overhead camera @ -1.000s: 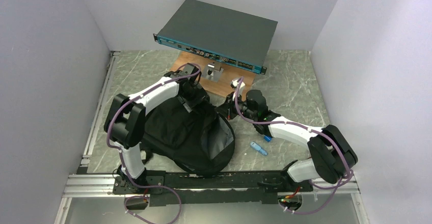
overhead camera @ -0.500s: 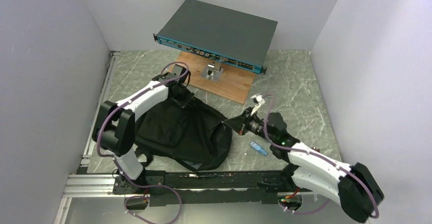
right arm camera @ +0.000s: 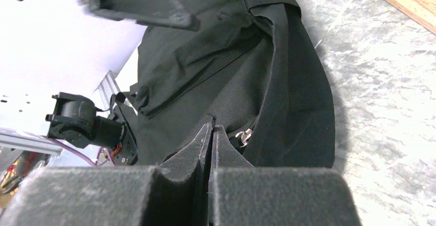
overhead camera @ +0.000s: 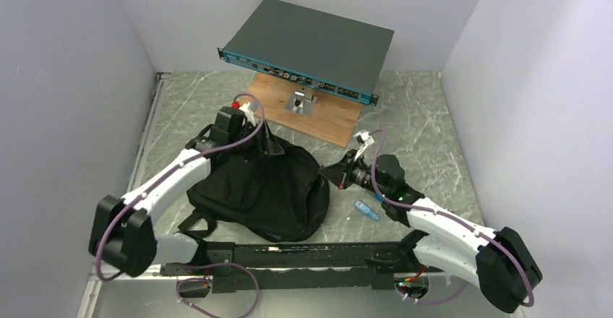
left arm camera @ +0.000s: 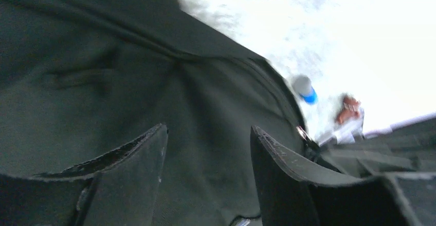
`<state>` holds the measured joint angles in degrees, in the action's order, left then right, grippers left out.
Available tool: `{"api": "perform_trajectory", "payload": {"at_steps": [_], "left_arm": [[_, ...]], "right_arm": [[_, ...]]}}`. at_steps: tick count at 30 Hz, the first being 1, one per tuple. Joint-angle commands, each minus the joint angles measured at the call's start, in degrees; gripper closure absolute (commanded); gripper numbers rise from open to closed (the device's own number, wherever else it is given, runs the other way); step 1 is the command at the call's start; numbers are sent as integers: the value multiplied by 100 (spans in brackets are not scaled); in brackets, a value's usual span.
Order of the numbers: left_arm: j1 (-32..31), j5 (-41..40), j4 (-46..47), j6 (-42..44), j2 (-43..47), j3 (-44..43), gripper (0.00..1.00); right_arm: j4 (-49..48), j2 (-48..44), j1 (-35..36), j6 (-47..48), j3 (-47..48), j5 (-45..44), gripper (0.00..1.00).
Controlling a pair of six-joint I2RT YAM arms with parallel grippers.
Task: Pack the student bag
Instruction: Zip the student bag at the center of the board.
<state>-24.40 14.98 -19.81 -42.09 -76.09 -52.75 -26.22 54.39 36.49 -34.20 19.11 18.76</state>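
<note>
The bag [overhead camera: 267,188] lies slumped on the counter [overhead camera: 434,137]. The left fingers [left arm camera: 139,154], spread, hang over its far edge. The right fingers [right arm camera: 203,144], pressed together, sit at its right edge beside the zipper pull [right arm camera: 246,133]; that arm looks nearer the opening. A pen [overhead camera: 367,211] lies right of the bag.

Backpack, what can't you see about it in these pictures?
- Inside the backpack: top view, its own black fabric covers it.
- Small blue-tipped thing: left wrist view, too blurred to name.
- Whether the right fingers pinch fabric: right wrist view, their own pads hide it.
</note>
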Motion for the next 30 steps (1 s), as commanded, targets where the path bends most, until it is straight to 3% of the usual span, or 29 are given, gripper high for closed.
{"api": "perform_trajectory", "payload": {"at_steps": [1, 3, 6, 11, 14, 19, 25, 30], "left_arm": [[-594, 1536, 625, 1381, 834, 235, 33], [-1281, 1411, 981, 1827, 1237, 467, 31], [-2227, -168, 1599, 2123, 1805, 911, 30], [-2747, -1450, 4287, 2445, 2160, 2267, 31], [-2777, -1477, 5160, 2709, 1859, 2474, 34], [-2830, -1258, 5714, 2812, 1315, 2345, 41], [-2872, -1064, 6026, 2780, 829, 2109, 53], [-2920, -863, 6011, 2709, 542, 1962, 52]], "right_arm": [[-211, 301, -38, 121, 517, 372, 100], [285, 459, -37, -49, 888, 442, 100], [1137, 534, -37, -527, 1394, 464, 100], [1736, 332, -37, -1404, 1516, 421, 100], [1628, 243, -37, -2093, 1420, 327, 100], [1348, 148, -37, -2675, 1271, 134, 100], [1513, 80, -37, -2719, 1354, -29, 100], [1440, 74, -32, -2898, 1433, -69, 100]]}}
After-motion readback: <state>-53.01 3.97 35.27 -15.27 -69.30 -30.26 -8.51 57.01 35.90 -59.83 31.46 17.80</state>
